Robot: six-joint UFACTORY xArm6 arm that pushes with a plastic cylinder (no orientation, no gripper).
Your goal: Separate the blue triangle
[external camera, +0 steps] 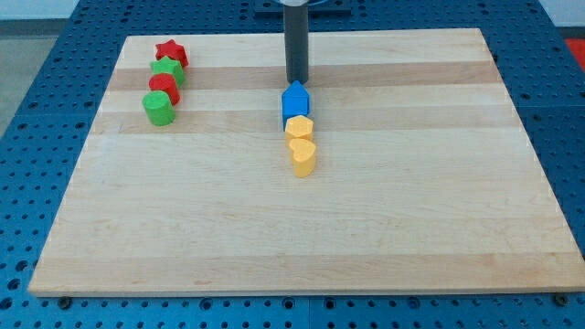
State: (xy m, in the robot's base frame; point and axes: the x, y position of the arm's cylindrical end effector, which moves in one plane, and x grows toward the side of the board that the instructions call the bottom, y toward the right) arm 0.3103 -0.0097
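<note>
A blue block with a pointed top, the blue triangle (295, 101), sits near the board's upper middle. It touches a blue cube just below it, and a yellow hexagon block and a yellow heart block (303, 156) lie below that. My tip (297, 81) is low near the table, right behind the blue block's point, touching or almost touching it.
At the view's upper left a column of blocks runs downward: a red star (171, 52), a green block (168, 69), a red block (164, 86) and a green cylinder-like block (158, 108). The wooden board (302, 228) lies on a blue perforated table (37, 55).
</note>
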